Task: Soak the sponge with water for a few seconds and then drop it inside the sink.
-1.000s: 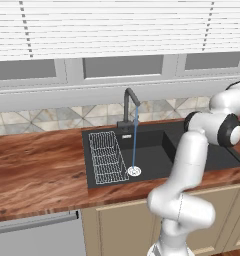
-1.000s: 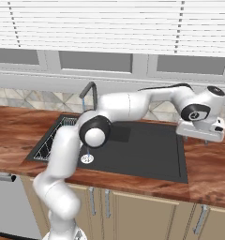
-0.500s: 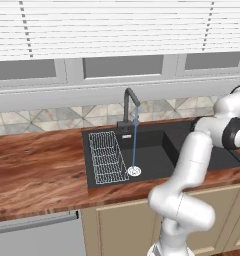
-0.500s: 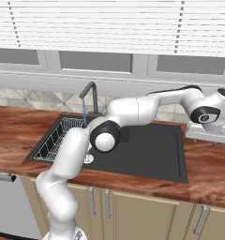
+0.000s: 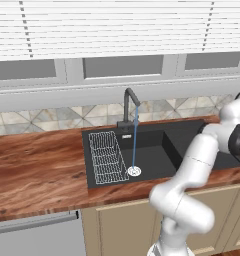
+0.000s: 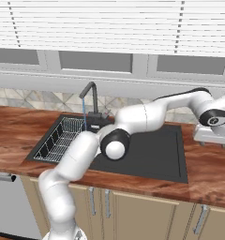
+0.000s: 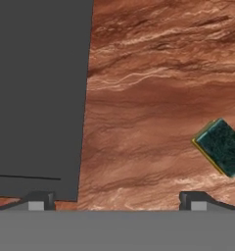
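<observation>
1. The gripper (image 7: 114, 198) hangs over the wooden worktop (image 7: 153, 88), its two fingertips set wide apart with nothing between them: released, empty.
2. In the hand view the sponge (image 7: 221, 147) lies flat on the worktop, green scouring side up with a thin yellow edge showing, turned at an angle. It sits ahead of the gripper and off to the side of the right-hand fingertip (image 7: 193, 201), apart from it, not between the tips.
3. On the other side of the gripper, the black sink (image 7: 38, 93) comes in, its straight edge running past the left-hand tip.
4. From the right base view, the arm reaches across the sink (image 6: 152, 154) and the hand (image 6: 216, 133) hovers over the worktop just beyond the basin's far edge.
5. Well away from the gripper, at the other end of the basin, the water (image 5: 134, 142) runs in a thin blue line from the dark faucet (image 5: 129, 107) down to the round drain (image 5: 134, 171), beside the white wire rack (image 5: 104, 156).
</observation>
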